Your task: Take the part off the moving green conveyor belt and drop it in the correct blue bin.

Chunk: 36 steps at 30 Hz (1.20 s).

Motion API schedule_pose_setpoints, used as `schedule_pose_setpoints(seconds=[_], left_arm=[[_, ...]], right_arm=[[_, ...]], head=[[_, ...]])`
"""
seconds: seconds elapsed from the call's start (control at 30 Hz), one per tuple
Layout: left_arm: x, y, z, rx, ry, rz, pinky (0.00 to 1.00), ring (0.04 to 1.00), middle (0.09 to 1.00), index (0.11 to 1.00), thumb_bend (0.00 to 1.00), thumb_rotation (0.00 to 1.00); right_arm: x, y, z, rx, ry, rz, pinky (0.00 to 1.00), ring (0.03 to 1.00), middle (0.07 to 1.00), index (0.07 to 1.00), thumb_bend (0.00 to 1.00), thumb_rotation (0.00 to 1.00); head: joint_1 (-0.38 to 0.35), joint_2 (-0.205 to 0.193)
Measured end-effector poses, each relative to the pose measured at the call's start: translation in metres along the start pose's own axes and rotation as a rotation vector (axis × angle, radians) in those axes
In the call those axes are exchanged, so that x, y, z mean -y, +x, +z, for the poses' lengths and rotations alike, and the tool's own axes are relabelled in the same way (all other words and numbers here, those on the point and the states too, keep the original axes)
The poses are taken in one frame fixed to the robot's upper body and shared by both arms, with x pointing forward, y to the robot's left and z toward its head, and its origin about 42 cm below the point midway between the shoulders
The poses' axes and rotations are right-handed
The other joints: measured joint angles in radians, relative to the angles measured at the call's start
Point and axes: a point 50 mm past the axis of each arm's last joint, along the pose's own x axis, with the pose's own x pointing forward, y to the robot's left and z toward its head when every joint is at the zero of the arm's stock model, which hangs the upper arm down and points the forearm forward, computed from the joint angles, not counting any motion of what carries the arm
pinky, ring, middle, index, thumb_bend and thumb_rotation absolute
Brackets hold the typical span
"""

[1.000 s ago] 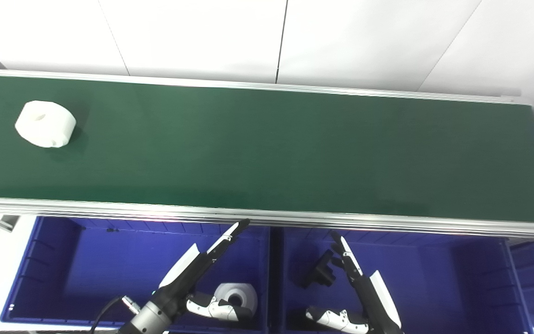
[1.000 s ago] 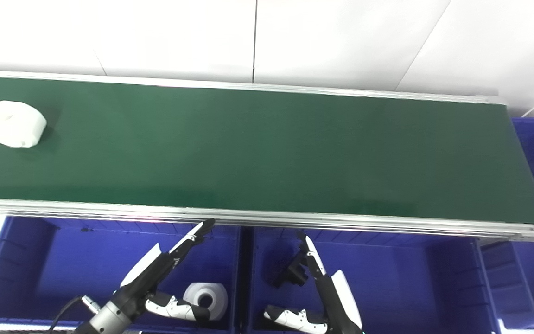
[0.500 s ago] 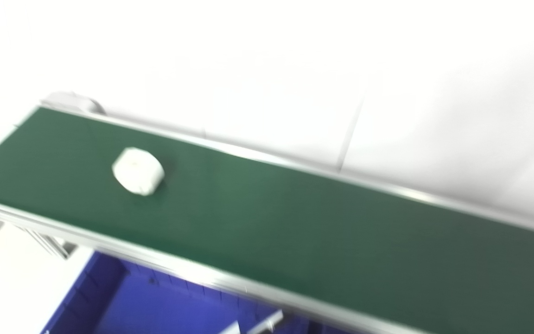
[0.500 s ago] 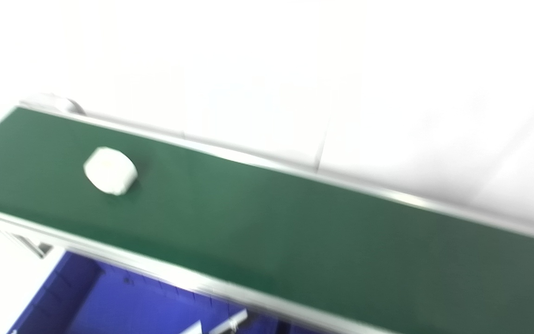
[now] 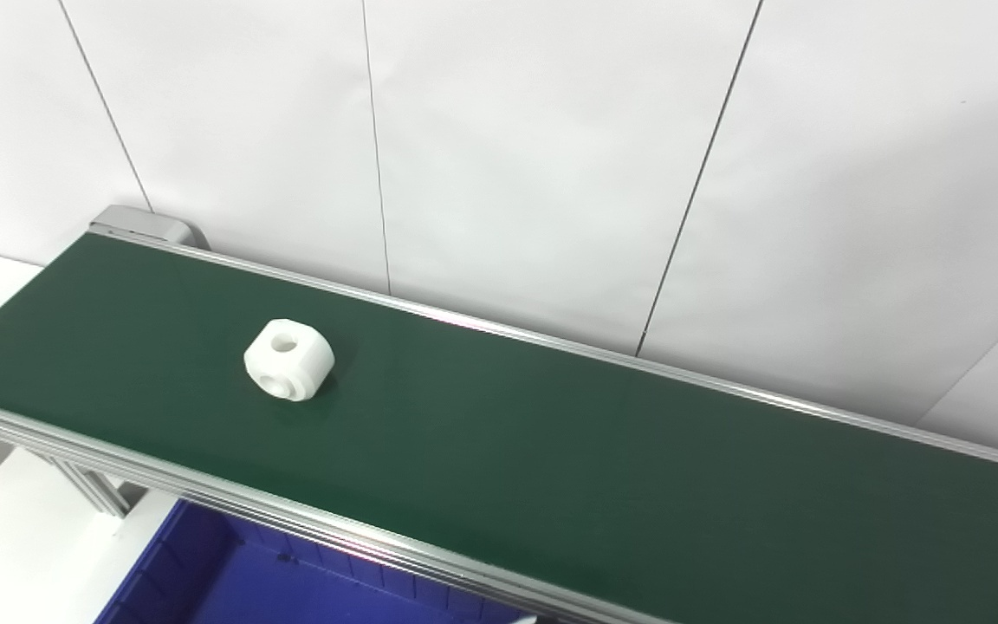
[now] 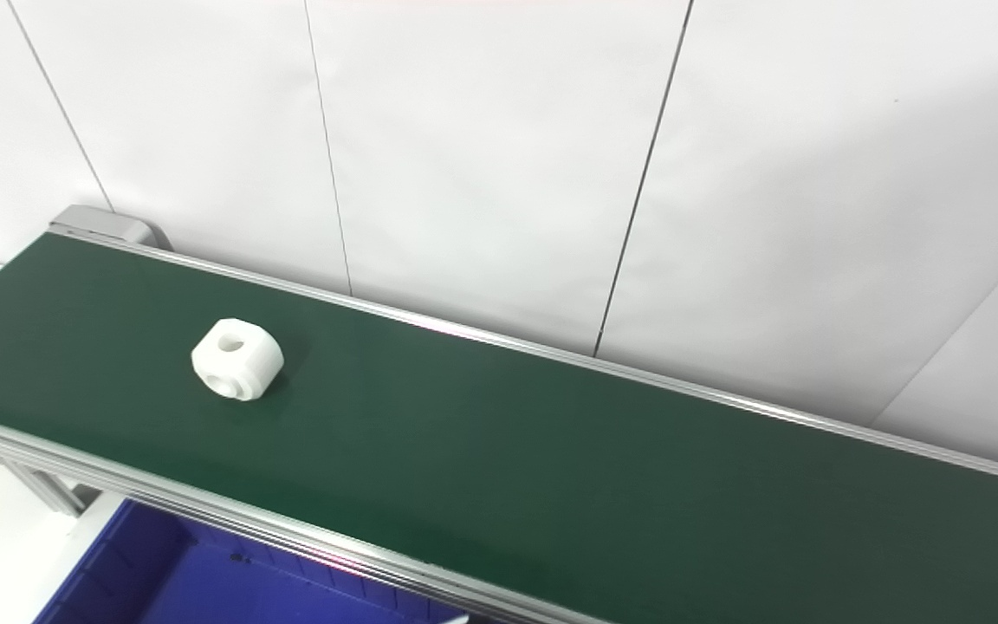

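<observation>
The white part [image 5: 288, 360] sits on the green conveyor belt [image 5: 551, 468], toward the belt's 9 o'clock end and about midway between its two silver rails. It is a chunky white block with a round hole on top and another on its side. Nothing touches it. Behind the belt, at 12 o'clock, stands a white panel wall [image 5: 534, 156]. A corner of a blue bin [image 5: 204, 581] shows under the belt at 7 o'clock. No robot hand is in view, so I cannot tell whether either one is released or clenched.
</observation>
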Motion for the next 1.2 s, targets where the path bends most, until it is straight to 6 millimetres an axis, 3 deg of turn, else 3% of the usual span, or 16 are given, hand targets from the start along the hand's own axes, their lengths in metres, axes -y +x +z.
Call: schedule_pose_setpoints(seconds=[0.17, 0.33, 0.5, 0.63, 0.8, 1.2], left_arm=[[-0.023, 0.004, 0.044, 0.151, 0.045, 0.105, 0.82, 0.918, 0.956, 0.931, 0.83, 0.52], [-0.055, 0.017, 0.07, 0.255, 0.126, 0.156, 0.84, 0.933, 0.972, 0.961, 0.84, 0.54], [-0.095, 0.029, 0.097, 0.321, 0.231, 0.171, 0.88, 0.96, 0.986, 0.977, 0.87, 0.54], [-0.113, 0.037, 0.101, 0.312, 0.245, 0.172, 0.92, 0.987, 0.998, 0.994, 0.89, 0.53], [-0.136, 0.049, 0.106, 0.27, 0.275, 0.172, 0.99, 1.0, 1.0, 1.0, 0.82, 0.51], [-0.201, 0.091, 0.114, 0.167, 0.431, 0.181, 0.97, 1.0, 1.0, 1.0, 0.78, 0.38]], right_arm=[[0.0, 0.0, 0.0, 0.001, 0.0, 0.001, 0.92, 0.985, 1.0, 1.0, 0.88, 0.54], [0.0, 0.004, 0.002, 0.012, -0.005, 0.001, 0.98, 1.0, 1.0, 1.0, 0.88, 0.55], [-0.003, 0.006, 0.003, 0.017, -0.024, 0.011, 0.95, 0.99, 1.0, 1.0, 0.88, 0.57], [-0.005, 0.009, 0.005, 0.025, -0.022, 0.009, 0.93, 0.981, 1.0, 1.0, 0.88, 0.56], [-0.003, 0.012, 0.011, 0.047, -0.015, -0.002, 0.93, 0.977, 0.999, 1.0, 0.89, 0.56], [0.002, 0.015, 0.017, 0.07, 0.016, 0.004, 0.96, 0.983, 1.0, 1.0, 0.85, 0.55]], head=[[-0.011, 0.002], [-0.032, 0.011], [-0.092, 0.049], [-0.115, 0.064], [-0.104, 0.143], [-0.097, 0.206]])
